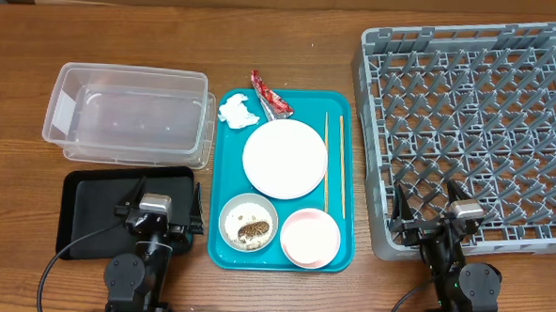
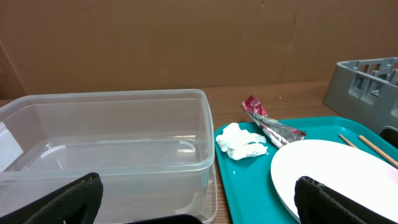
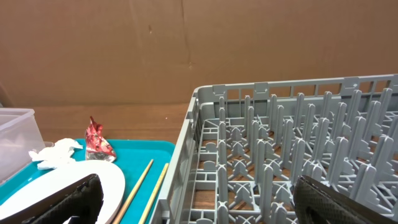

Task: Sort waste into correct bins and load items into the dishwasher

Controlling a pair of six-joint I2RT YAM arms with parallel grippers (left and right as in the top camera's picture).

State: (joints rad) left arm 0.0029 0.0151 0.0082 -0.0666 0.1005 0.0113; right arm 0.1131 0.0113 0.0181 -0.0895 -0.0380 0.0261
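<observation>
On the teal tray [image 1: 227, 144] lie a red-and-silver wrapper [image 1: 269, 94], a white tissue [image 1: 238, 111], a white plate [image 1: 284, 158], two chopsticks [image 1: 333, 164], a white bowl [image 1: 248, 221] with brown scraps, and a pale pink bowl [image 1: 309, 237]. The clear tub [image 1: 128, 114] and the black tray [image 1: 92, 207] are at the left. The grey dish rack [image 1: 477, 127] is at the right. My left gripper [image 1: 158, 210] is open and empty over the black tray. My right gripper [image 1: 433, 212] is open and empty at the rack's front edge. The cup is out of view.
The left wrist view shows the tub [image 2: 106, 143], tissue [image 2: 241, 142], wrapper [image 2: 267, 123] and plate [image 2: 336, 174]. The right wrist view shows the rack [image 3: 298, 155], chopsticks [image 3: 146, 186] and wrapper [image 3: 97, 140]. A brown cardboard wall stands behind the table.
</observation>
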